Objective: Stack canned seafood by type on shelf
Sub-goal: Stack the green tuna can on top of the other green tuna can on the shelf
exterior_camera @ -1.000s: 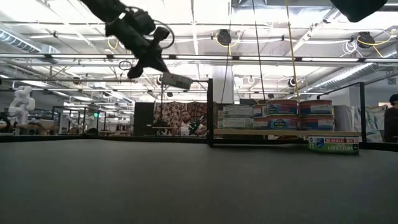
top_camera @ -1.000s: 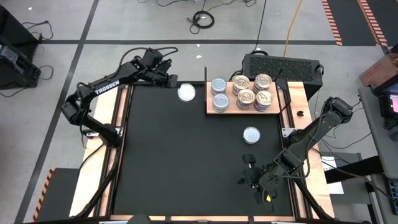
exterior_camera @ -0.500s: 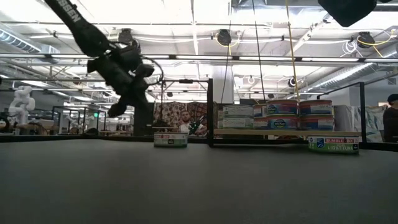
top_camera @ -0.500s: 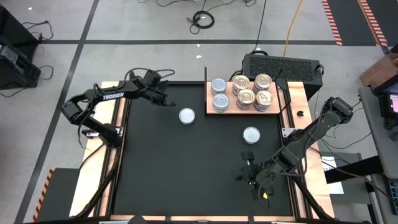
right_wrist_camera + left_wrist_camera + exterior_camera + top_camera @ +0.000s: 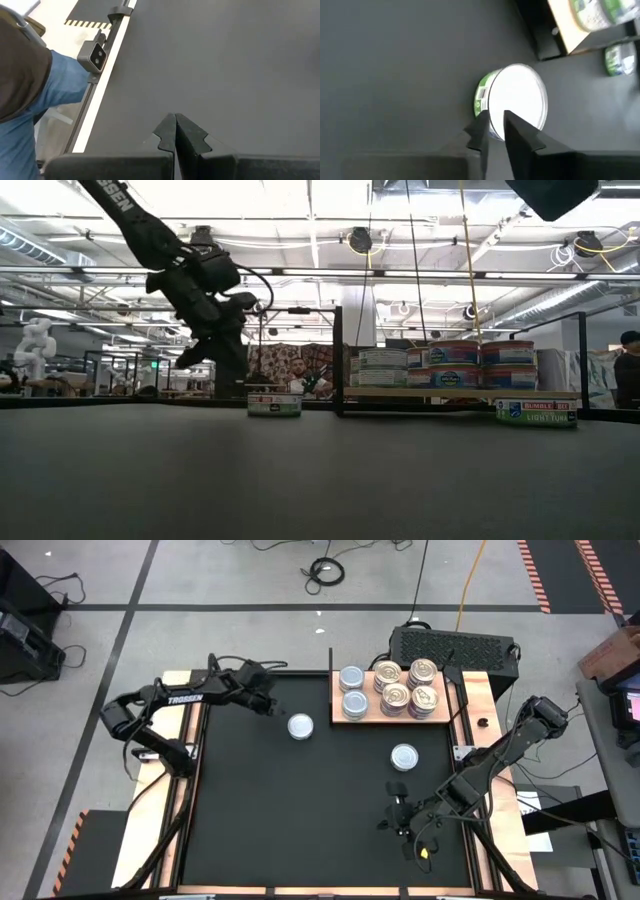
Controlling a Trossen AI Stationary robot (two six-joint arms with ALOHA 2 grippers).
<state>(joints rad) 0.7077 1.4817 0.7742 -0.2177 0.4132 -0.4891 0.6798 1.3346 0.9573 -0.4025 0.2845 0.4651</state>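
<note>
We look straight down from overhead on the whole mat [image 5: 300,800], with the shelf [image 5: 395,690] at about one o'clock. Our low camera sits at mat level near six o'clock and faces level toward twelve, so it shares the shelf [image 5: 460,392] and the loose can [image 5: 274,404] with the overhead (there the can [image 5: 299,725] lies near eleven). The left wrist camera hangs close above that same can [image 5: 517,100]. The right wrist camera looks across bare mat [image 5: 225,60] to its edge.

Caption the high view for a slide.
Left gripper beside a loose can on the black mat; six stacks of cans on the shelf.
</note>
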